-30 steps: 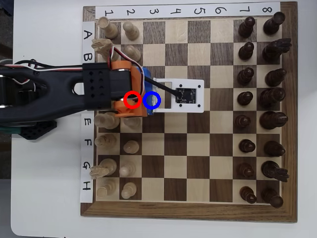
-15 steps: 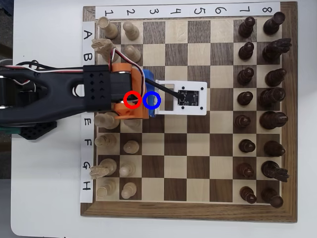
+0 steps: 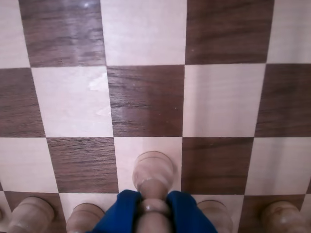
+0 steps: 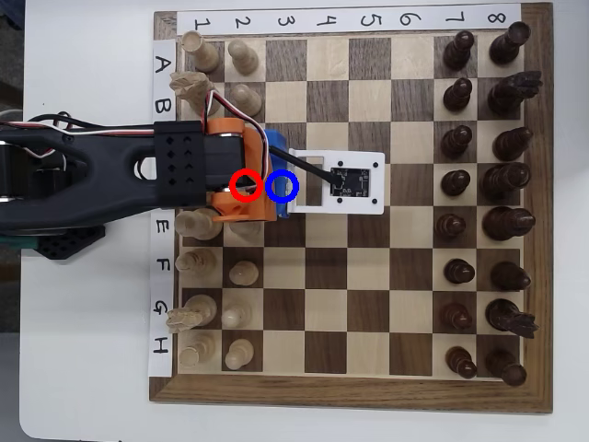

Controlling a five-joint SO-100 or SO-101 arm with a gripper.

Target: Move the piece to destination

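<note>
- Your hand (image 3: 154,213) is clenched on the pawn (image 3: 153,171) at its neck, bottom centre of the wrist view, so the round head stays visible above the blue pads (image 3: 121,208).
- Overhead, the blue ring (image 4: 282,186) sits left of centre, under the arm.

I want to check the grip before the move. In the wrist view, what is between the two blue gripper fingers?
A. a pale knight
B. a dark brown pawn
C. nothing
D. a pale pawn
D: the blue fingers of the gripper press on both sides of the pale pawn, below its round head.
</note>
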